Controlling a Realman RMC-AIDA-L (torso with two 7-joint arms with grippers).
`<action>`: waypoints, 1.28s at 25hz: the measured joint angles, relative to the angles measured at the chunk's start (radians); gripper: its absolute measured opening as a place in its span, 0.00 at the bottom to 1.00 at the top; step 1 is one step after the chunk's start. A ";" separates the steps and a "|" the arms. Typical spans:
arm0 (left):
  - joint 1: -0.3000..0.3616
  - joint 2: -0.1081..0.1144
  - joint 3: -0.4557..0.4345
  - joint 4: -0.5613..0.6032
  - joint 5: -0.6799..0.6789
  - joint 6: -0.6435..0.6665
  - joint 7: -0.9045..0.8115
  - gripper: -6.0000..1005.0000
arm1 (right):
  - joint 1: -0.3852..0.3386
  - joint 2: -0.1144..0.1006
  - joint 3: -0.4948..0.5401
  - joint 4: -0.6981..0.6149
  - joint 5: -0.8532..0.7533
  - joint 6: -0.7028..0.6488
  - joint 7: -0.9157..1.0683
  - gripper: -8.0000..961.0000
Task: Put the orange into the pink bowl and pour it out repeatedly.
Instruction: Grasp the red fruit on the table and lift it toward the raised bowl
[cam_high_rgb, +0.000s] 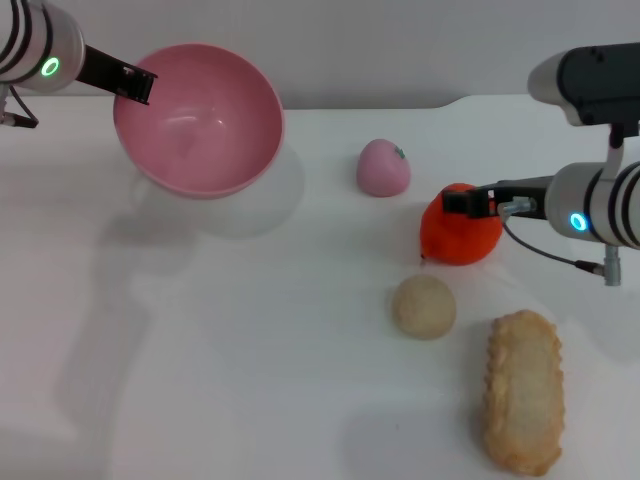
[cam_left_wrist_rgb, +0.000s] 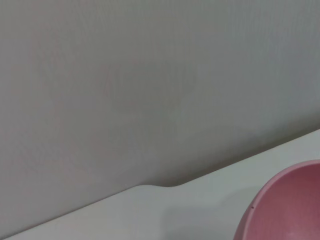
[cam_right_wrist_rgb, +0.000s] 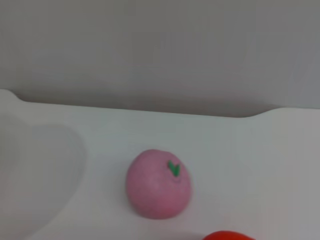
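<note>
The left gripper, at the far left of the white table, pinches the rim of the pink bowl and holds it raised and tilted, its mouth facing toward the middle of the table, its shadow falling on the surface beneath. The bowl is empty: its glossy inside shows only reflections. In the left wrist view only a curved edge of the pink bowl shows against the table and the grey wall behind.

Toward the centre lies a small pink peach-like fruit, apart from the bowl; the right wrist view shows the same fruit with a green mark on top. Right of it sits the orange on the table, its small nub pointing down and left. The right gripper reaches in from the right edge and is open at the orange's upper part, the dark fingers not yet closed on it. The orange appears to rest on the table, not yet lifted, though its contact is hard to judge. Just below it lies a beige ball, and further right a long breaded piece of toy food.

As judged from this moment, the cycle stands at its pick-up stage: the orange is not yet grasped and is outside the bowl, so grasping it, carrying it across, dropping it in and tipping it out all remain.
</note>
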 joint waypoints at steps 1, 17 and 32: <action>-0.001 0.000 0.001 0.000 0.000 0.000 0.000 0.05 | 0.008 0.000 -0.001 0.012 0.011 -0.003 -0.003 0.79; -0.006 0.000 0.002 0.001 -0.008 -0.004 0.013 0.05 | 0.012 0.000 -0.007 0.080 0.027 -0.018 -0.020 0.79; -0.005 0.000 0.000 0.001 -0.039 -0.004 0.037 0.05 | 0.016 -0.001 -0.049 0.068 0.028 -0.022 -0.063 0.21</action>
